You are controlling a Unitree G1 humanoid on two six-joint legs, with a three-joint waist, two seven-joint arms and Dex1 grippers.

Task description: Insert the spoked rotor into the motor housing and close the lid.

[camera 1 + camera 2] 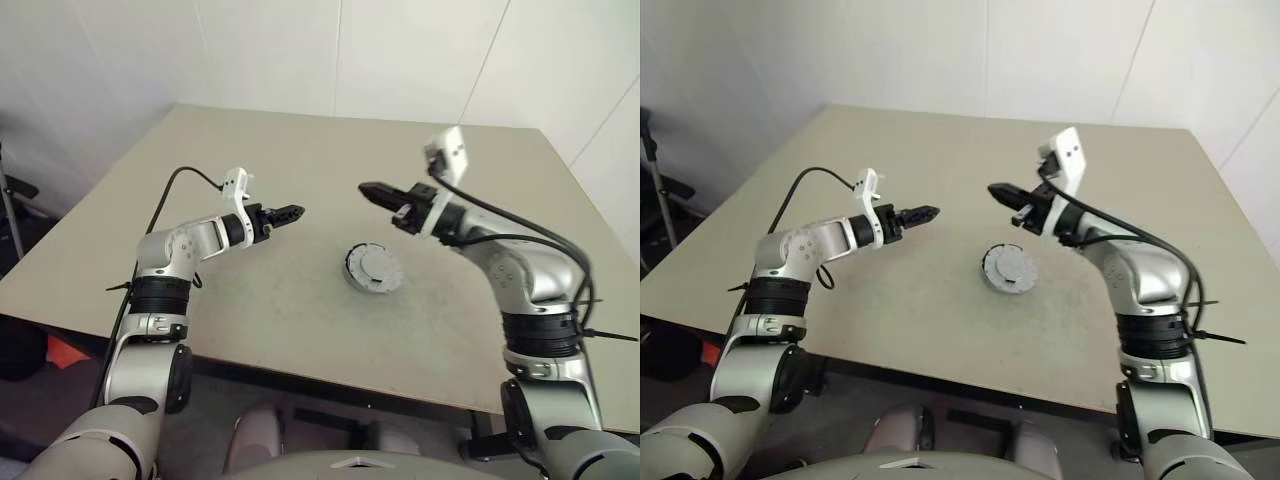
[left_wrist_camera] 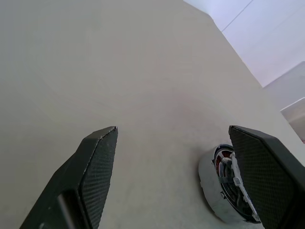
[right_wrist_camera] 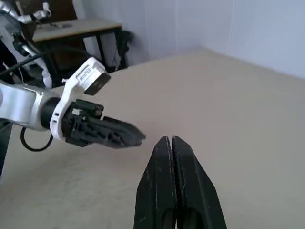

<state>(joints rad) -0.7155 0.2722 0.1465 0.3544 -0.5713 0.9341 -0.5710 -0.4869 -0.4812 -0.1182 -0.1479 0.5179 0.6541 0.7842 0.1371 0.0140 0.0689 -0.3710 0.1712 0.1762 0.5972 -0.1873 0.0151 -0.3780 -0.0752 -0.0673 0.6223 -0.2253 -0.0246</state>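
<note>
The motor housing [image 1: 372, 268] sat on the beige table [image 1: 300, 160], a little right of the middle and toward the near side, with the lid [image 1: 377, 265] lying on top of it as a grey disc with a darker rim. From the left wrist view the housing [image 2: 215, 191] showed its shiny silver wall, with a glimpse of reddish windings and a thin silver spoke of the spoked rotor [image 2: 236, 177] inside, partly hidden behind one of the fingers [image 2: 264, 176]; whether the lid was fully seated could not be told. The left gripper [image 1: 290, 213] hovered above the table to the left of the housing and a little farther back, well apart from it, pointing right with its two fingers spread wide and nothing between them. The right gripper [image 1: 370, 192] hung in the air just beyond the housing and slightly right of it, pointing left toward the other gripper, its fingers [image 3: 164, 176] pressed tightly together and holding nothing. The two grippers faced each other tip to tip with a clear gap between them. Pale walls [image 1: 400, 50] rose behind the far edge of the table.
</note>
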